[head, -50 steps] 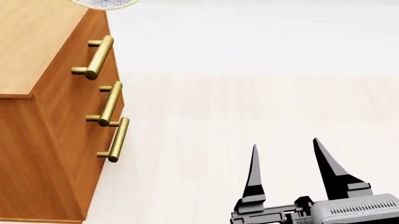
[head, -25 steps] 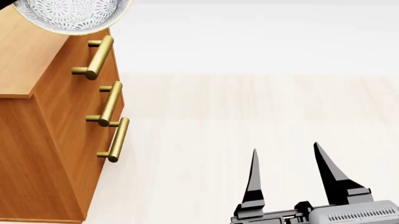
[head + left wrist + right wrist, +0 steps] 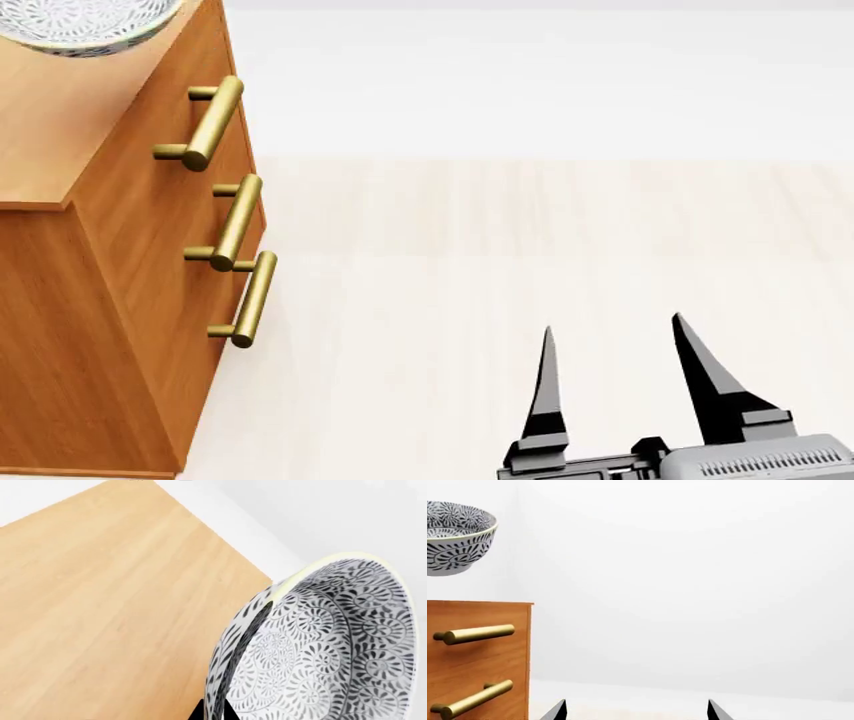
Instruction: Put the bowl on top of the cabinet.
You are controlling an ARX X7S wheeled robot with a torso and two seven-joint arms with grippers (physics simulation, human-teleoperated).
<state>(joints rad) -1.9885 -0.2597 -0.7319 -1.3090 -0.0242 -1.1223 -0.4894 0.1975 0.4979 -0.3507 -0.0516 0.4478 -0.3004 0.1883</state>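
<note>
The patterned grey-and-white bowl [image 3: 80, 25] shows at the head view's top left, over the top of the orange-brown cabinet [image 3: 120, 300]. In the right wrist view the bowl [image 3: 457, 537] hangs upright with a gap between it and the cabinet [image 3: 474, 660] top. My left gripper [image 3: 215, 710] is shut on the bowl [image 3: 320, 645] rim, one finger inside and one outside, above the wooden cabinet top [image 3: 100, 605]. The right gripper [image 3: 611, 328] stands open and empty well above the floor, right of the cabinet. Its tips frame empty space in the right wrist view [image 3: 636, 702].
Three brass bar handles [image 3: 234, 220] stick out from the cabinet front toward the right arm's side. Pale wood floor [image 3: 534, 230] stretches to a white wall [image 3: 694, 580] behind.
The bowl came down into the head view and then shifted left over the cabinet top. The right gripper sank slightly lower in the view and stayed open.
</note>
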